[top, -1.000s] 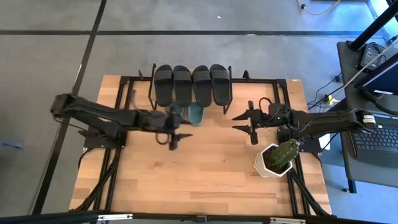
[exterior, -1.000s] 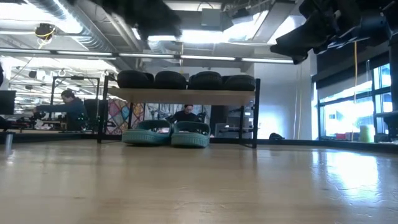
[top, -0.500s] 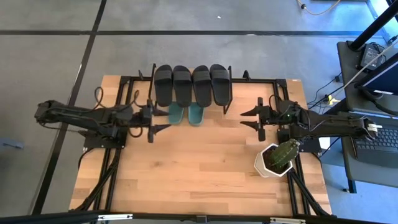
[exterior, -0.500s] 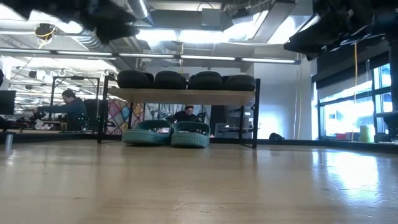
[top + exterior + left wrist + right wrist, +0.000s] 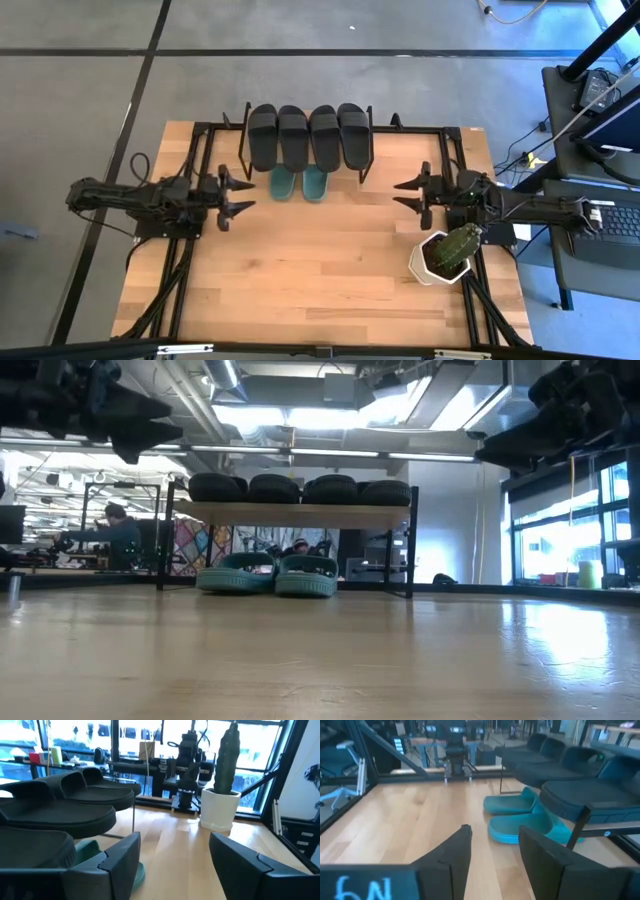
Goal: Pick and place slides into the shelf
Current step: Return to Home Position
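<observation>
The shelf (image 5: 300,512), with slides (image 5: 308,135) on and under it, is seen between the left pincer (image 5: 235,192) and right pincer (image 5: 403,192), both held apart, empty.

You have the shelf (image 5: 300,513) standing at the far middle of the table (image 5: 330,285). Four slides (image 5: 293,135) lie side by side on its top board. Two more slides (image 5: 285,184) sit side by side on the table under it, a little left of its middle, poking out on the near side. The left gripper (image 5: 252,197) hangs above the table just left of those two, apart from them. The right gripper (image 5: 396,194) hangs right of the shelf, facing it. A potted plant (image 5: 440,255) stands at the table's right edge, nearer you than the right gripper
</observation>
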Controlling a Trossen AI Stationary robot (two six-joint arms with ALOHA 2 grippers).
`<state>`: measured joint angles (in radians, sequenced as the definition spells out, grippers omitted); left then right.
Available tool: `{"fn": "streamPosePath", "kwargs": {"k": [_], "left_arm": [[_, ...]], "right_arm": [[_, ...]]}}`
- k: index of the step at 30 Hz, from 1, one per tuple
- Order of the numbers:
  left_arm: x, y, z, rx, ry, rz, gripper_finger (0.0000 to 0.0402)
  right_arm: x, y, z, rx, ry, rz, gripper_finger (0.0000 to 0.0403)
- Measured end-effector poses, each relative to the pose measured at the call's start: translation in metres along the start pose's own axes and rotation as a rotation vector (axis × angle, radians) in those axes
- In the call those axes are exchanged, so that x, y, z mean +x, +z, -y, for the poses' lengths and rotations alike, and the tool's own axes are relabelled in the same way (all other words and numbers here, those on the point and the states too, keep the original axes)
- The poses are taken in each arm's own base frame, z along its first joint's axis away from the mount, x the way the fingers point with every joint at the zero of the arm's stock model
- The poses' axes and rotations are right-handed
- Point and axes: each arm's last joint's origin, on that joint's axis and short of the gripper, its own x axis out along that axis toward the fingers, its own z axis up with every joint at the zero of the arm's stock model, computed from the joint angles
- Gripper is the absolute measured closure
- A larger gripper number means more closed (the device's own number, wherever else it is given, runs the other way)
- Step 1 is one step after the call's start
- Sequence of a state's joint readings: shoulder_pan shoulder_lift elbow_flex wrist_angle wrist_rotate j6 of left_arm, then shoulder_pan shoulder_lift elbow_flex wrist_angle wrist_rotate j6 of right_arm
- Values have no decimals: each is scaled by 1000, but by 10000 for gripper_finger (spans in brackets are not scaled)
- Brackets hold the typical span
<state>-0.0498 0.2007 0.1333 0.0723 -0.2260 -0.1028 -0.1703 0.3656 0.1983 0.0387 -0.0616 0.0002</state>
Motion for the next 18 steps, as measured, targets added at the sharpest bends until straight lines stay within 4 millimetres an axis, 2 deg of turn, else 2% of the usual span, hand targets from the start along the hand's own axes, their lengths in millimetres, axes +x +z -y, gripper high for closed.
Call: {"fn": "streamPosePath", "kwargs": {"k": [6,18], "left_arm": [[-7,-12,-3,-6,-1,16,172],[-13,-19,-6,-21,49,-13,172]], "right_arm": [[-9,-8,0,16,-8,45,238],[-20,-21,0,44,-40,96,238]]}}
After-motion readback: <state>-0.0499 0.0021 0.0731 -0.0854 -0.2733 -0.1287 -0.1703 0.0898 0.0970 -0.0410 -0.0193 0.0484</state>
